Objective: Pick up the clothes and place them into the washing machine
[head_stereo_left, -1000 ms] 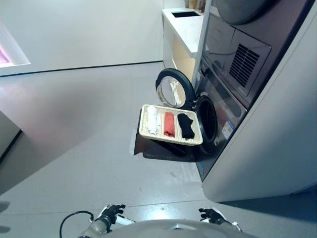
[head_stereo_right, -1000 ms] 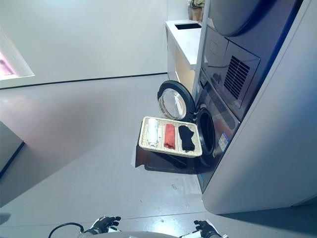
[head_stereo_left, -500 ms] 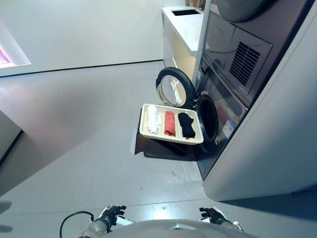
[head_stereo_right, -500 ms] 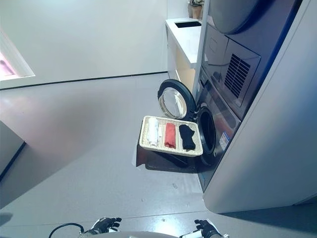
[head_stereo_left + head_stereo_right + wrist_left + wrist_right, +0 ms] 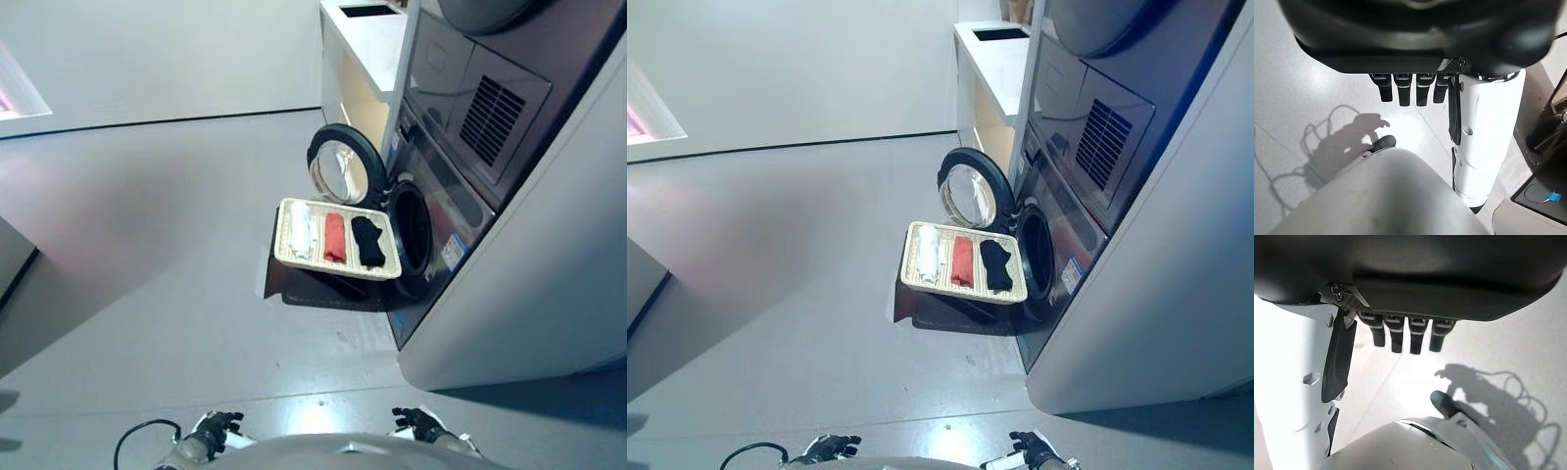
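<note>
The clothes (image 5: 335, 238) lay in a tray (image 5: 285, 257) at twelve o'clock, well apart from my left hand (image 5: 214, 429) and right hand (image 5: 418, 423), both relaxed and empty.

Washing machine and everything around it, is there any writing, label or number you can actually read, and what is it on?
No text can be read in any view.
The sticker on the washing machine front, right of the open door: print too small and blurred to read.
The basket and the clothes in it: no label shows.
</note>
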Controlling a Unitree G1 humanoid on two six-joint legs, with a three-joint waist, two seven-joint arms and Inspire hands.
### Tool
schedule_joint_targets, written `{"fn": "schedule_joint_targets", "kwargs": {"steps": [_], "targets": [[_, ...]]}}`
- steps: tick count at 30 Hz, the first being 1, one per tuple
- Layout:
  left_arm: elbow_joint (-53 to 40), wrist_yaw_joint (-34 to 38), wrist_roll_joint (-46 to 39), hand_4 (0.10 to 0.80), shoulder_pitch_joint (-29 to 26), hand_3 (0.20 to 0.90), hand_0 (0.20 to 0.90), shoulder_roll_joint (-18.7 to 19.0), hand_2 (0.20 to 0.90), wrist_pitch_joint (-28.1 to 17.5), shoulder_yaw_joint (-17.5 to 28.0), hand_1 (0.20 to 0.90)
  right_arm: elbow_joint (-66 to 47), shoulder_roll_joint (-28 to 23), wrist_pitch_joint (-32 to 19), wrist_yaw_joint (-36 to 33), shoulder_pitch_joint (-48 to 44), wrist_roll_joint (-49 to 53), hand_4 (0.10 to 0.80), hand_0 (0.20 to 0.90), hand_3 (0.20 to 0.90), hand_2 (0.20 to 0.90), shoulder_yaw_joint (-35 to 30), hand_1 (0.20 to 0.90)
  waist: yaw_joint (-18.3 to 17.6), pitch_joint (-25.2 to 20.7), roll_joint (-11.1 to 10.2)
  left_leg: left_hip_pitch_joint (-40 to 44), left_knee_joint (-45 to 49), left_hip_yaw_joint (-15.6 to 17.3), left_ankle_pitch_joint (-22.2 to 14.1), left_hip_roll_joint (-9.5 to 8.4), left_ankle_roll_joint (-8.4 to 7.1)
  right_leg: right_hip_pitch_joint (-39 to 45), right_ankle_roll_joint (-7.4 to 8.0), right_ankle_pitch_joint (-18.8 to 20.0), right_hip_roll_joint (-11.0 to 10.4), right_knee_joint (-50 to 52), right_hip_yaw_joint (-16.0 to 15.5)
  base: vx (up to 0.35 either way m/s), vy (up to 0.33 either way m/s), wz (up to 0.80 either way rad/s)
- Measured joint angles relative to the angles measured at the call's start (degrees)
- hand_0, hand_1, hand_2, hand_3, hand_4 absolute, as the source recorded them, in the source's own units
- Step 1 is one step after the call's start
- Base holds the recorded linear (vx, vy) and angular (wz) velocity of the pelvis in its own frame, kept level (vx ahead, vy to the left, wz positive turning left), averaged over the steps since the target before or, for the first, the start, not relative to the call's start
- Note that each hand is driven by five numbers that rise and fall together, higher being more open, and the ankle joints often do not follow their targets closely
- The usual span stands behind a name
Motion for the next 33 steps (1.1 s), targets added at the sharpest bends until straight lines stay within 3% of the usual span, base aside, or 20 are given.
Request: {"fn": "schedule_joint_targets", "kwargs": {"steps": [3,8,9,11,13,14,17,18,20,21,22,23,26,30,32,33], "targets": [[0.0,0.0,-0.7,0.8,-1.4,0.9,0.9,0.0,0.9,0.0,0.0,0.9,0.1,-0.1,0.1,0.0,-0.8,0.1,0.8,0.9,0.9,0.9,-0.4,0.9,1.0,0.8,-0.7,-0.8,0.0,0.1,0.1,-0.16,0.66,-3.0,0.74,-1.0,-0.3,4.5,0.1,0.047,0.123,-0.1],[0.1,0.0,-0.9,0.8,-4.7,0.9,0.9,0.9,0.9,0.1,0.0,0.9,-1.3,0.0,-0.6,0.0,-5.2,0.9,0.8,0.9,0.9,0.9,-1.5,0.9,-0.2,5.9,-1.5,0.9,-0.3,-1.6,-0.7,-0.15,3.37,-14.7,3.12,-4.2,-2.0,29.2,0.9,0.183,0.055,-0.09],[0.2,0.1,-0.9,0.8,-4.9,0.9,0.9,1.5,0.9,0.1,-0.1,0.9,-1.9,0.5,-0.8,0.1,-5.0,1.4,0.8,0.9,0.9,0.9,-1.9,0.9,-0.7,5.9,-2.8,1.1,0.0,-3.4,-1.2,-0.9,4.2,-17.5,3.44,-5.0,-2.3,30.2,2.0,0.445,-0.085,0.07],[0.3,0.1,-0.8,0.8,-5.1,0.9,0.9,1.6,0.9,0.1,0.0,0.9,-2.0,0.7,-0.9,0.1,-5.7,2.3,0.8,0.9,0.9,0.9,-2.2,0.9,-1.5,6.1,-3.1,1.0,-0.1,-4.2,-1.3,-1.24,4.51,-18.7,3.96,-4.4,-2.8,23.9,1.4,0.421,-0.119,0.18],[0.9,0.3,-0.8,0.8,-5.4,0.9,0.9,1.3,0.9,0.0,-0.1,0.9,-2.4,1.0,-0.7,0.0,-5.3,2.7,0.8,0.9,0.9,0.9,-3.7,0.9,-3.6,6.4,-3.3,1.2,0.0,-6.1,-1.7,-2.41,5.13,-18.8,6.72,0.3,-5.5,10.5,0.4,0.36,-0.114,0.48],[1.6,0.4,-0.8,0.8,-5.5,0.9,0.9,1.1,0.9,0.0,0.0,0.9,-2.4,1.0,-0.7,-0.1,-5.3,2.7,0.8,0.9,0.9,0.9,-4.8,0.9,-4.2,6.4,-3.2,1.4,0.1,-6.7,-2.0,-2.84,5.29,-19.2,7.23,3.0,-7.0,5.5,-1.6,0.234,-0.074,0.36],[2.3,0.9,-0.9,0.8,-4.6,0.9,0.9,1.1,0.9,0.0,0.1,0.9,-2.4,0.9,-0.7,0.0,-5.6,2.8,0.8,0.9,0.9,0.9,-6.6,0.9,-5.1,6.6,-3.0,3.4,0.0,-7.8,-4.1,-2.6,3.81,-19.7,7.55,8.1,-8.0,-0.1,-5.8,0.333,-0.167,0.22],[2.5,1.2,-0.8,0.8,-3.5,0.9,0.9,0.8,0.9,0.0,0.3,0.9,-2.4,1.0,-0.7,0.0,-5.1,2.7,0.8,0.9,0.9,0.9,-6.6,0.9,-5.1,5.8,-3.2,4.5,-0.1,-8.1,-5.7,-2.36,2.9,-19.0,7.17,8.3,-7.9,0.7,-6.8,0.469,-0.252,0.33],[3.1,1.3,-0.8,0.8,-2.5,0.9,0.9,0.2,0.9,0.0,0.7,0.9,-2.3,0.9,-0.6,-0.1,-3.4,2.7,0.8,0.9,0.9,0.9,-6.9,0.9,-5.5,3.5,-2.2,5.4,-0.3,-10.6,-7.7,-0.32,1.26,-18.4,4.01,10.4,-6.3,2.7,-6.0,0.336,-0.187,0.65],[3.0,1.2,-0.8,0.8,-2.3,0.9,0.9,-0.7,0.9,-0.1,0.6,0.9,-2.3,0.4,-0.7,0.0,-2.4,2.8,0.8,0.9,0.9,0.9,-7.3,0.9,-6.5,2.3,0.2,5.8,-0.3,-11.8,-8.3,2.84,-0.35,-17.3,2.99,10.3,-3.2,3.5,-4.8,0.347,-0.218,1.13],[3.1,1.0,-0.9,0.8,-2.0,0.9,0.9,-1.6,0.9,-0.4,0.5,0.9,-1.7,0.2,-0.3,0.0,-2.7,2.2,0.8,0.9,0.9,0.9,-7.1,0.9,-6.5,2.0,1.8,7.0,0.5,-12.1,-7.5,4.98,-2.16,-14.7,0.08,9.0,-0.2,3.4,-2.4,0.451,-0.297,1.19],[2.8,0.9,-0.9,0.8,-2.1,0.9,0.9,-1.9,0.9,-1.1,0.3,0.9,-1.1,0.1,-0.2,-0.1,-2.6,1.7,0.8,0.9,0.9,0.9,-6.1,0.9,-6.0,1.3,2.0,7.7,1.5,-11.9,-6.6,5.77,-3.55,-13.2,-1.83,8.6,0.9,3.7,-1.7,0.28,-0.197,0.76],[2.9,0.8,-1.0,0.8,-1.9,0.9,0.9,-2.0,0.9,-2.0,-0.1,0.9,-1.3,-0.6,-0.4,-0.4,-3.6,-0.1,0.8,0.9,0.9,0.9,-3.6,0.9,-3.8,0.2,1.8,6.6,6.7,-11.1,-4.4,6.74,-6.88,-11.1,-3.35,5.7,2.1,3.5,-1.7,0.33,-0.242,-0.03],[2.5,0.7,-1.3,0.8,-3.2,0.9,0.9,-2.3,0.9,-1.9,-0.2,0.9,-1.9,-1.3,-0.1,-0.6,-3.2,0.0,0.8,0.9,0.9,0.9,-2.1,0.9,-3.6,0.5,1.0,1.3,22.6,-11.7,-4.6,6.15,-9.2,-7.6,-5.08,3.9,3.7,2.4,-1.6,0.299,-0.276,-0.17],[1.7,1.0,-2.0,0.8,-3.6,0.9,0.9,-2.6,0.9,-2.2,0.1,0.9,-1.6,-1.4,0.3,-0.6,-2.9,0.1,0.8,0.9,0.9,0.9,-1.2,0.9,-3.5,0.9,-0.3,-2.3,32.8,-13.2,-0.5,5.59,-12.64,-6.1,-6.82,2.7,4.3,3.6,-1.5,0.262,-0.269,-0.42],[1.6,1.0,-2.2,0.8,-3.9,0.9,0.9,-2.7,0.9,-2.3,0.1,0.9,-1.5,-1.4,0.4,-0.9,-3.1,0.1,0.8,0.9,0.9,0.9,-0.5,0.9,-3.4,1.3,-0.8,-2.7,34.9,-13.7,1.4,4.94,-13.09,-5.4,-7.45,2.2,4.2,3.6,-1.3,0.339,-0.263,-0.32]]}}
